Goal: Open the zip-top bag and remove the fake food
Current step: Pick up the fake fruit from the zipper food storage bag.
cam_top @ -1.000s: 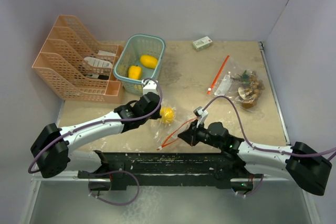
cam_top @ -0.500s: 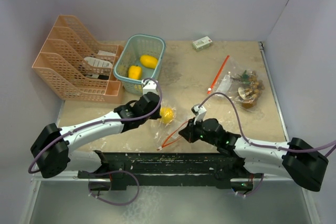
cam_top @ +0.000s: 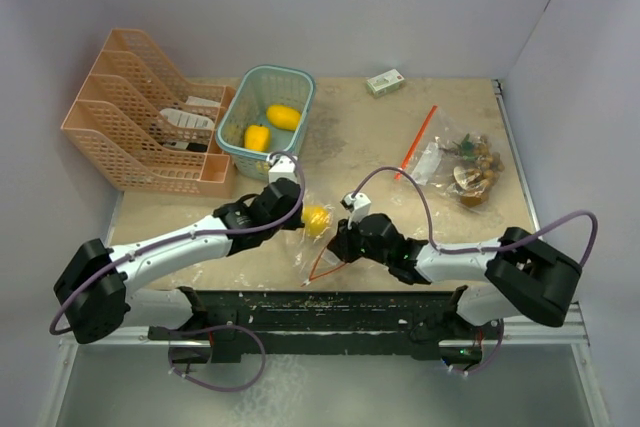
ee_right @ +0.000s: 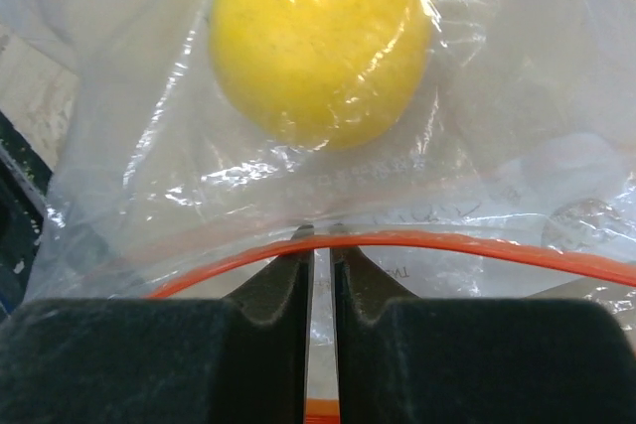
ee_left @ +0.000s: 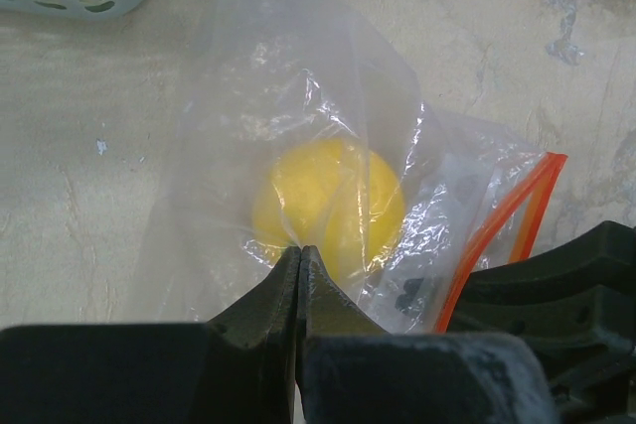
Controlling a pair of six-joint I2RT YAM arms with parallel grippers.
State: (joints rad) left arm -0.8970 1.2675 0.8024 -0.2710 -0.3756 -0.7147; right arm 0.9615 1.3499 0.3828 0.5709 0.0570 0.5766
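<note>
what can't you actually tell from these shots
Top view: far bag pieces, too small to name.
Top view: white thing in the rack, half hidden by slats.
Right wrist: whether the near bag is unzipped; the right claw covers part of the zip.

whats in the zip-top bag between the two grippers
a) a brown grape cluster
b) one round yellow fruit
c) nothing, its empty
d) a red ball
B: through the clear plastic of the zip-top bag, pinched by the left gripper only, only one round yellow fruit shows.
</note>
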